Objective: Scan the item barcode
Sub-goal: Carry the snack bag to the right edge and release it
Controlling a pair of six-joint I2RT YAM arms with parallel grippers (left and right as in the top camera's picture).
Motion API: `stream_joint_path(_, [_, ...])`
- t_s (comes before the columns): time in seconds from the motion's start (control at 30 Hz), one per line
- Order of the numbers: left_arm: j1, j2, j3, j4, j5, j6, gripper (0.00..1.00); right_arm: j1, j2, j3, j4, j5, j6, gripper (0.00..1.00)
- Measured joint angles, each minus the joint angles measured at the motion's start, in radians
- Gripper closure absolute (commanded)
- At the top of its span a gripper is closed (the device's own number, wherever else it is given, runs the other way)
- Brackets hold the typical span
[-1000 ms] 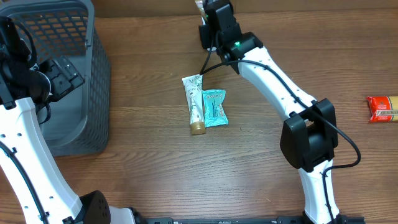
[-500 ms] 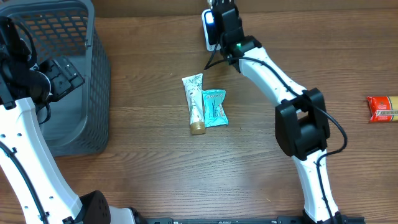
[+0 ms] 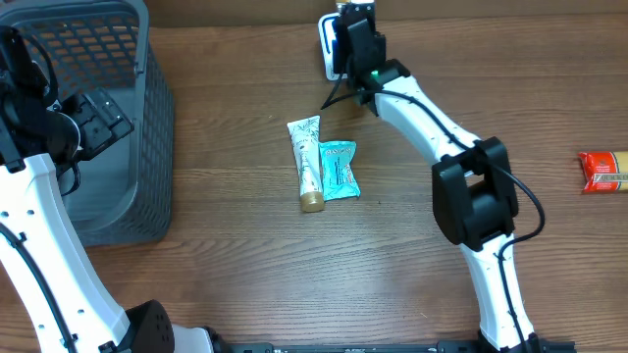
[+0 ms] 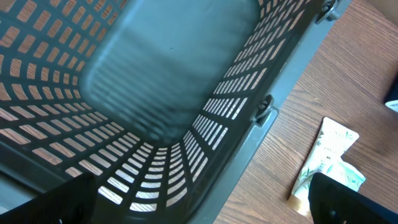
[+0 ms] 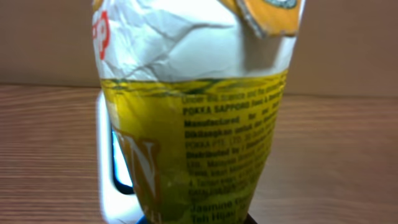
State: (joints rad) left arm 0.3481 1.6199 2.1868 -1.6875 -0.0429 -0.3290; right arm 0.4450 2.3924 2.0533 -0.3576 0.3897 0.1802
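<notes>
Right gripper (image 3: pixel 350 15) is at the far edge of the table (image 3: pixel 245 265), jaws nearly closed, clamped on the packet (image 5: pixel 193 112). In the wrist view the packet fills the frame and stands upright just ahead of the camera. It is crinkled foil or plastic film: white creased top, glossy yellow body, small dark print, and a red mark at upper left. Only a dark sliver of the gripper shows below it.

The scanner (image 3: pixel 327 47) is a white, rounded, smooth plastic block on the table directly behind the packet. Its white edge (image 5: pixel 104 155) shows on the packet's left. Can't tell if packet and scanner touch.

Left gripper (image 4: pixel 199 208) is fully spread and holds nothing. Its dark fingers (image 4: pixel 348 202) hang over the basket (image 3: pixel 147 147), which is grey plastic with slotted lattice walls and a solid floor, at the far left.

Mid-table there is a cream printed tube (image 3: pixel 309 164) with a gold cap at its near end. It touches a flat teal sachet (image 3: pixel 339 169) on its right. A red pack (image 3: pixel 601 172) sits at the right edge, well apart. The tabletop is brown wood grain.
</notes>
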Motion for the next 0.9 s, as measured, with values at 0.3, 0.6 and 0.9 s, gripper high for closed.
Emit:
stream_joint_path(0.3, [0.000, 0.000, 0.000, 0.000, 0.000, 0.000, 0.00, -0.271, -0.256, 0.003, -0.325, 0.023, 0.185, 0.92])
stream_joint_path(0.6, [0.000, 0.000, 0.000, 0.000, 0.000, 0.000, 0.00, -0.731, -0.290, 0.019, -0.632, 0.063, 0.287, 0.91])
stream_joint_path(0.9, [0.000, 0.000, 0.000, 0.000, 0.000, 0.000, 0.00, -0.961, -0.276, -0.039, -0.577, -0.068, 0.296, 0.88])
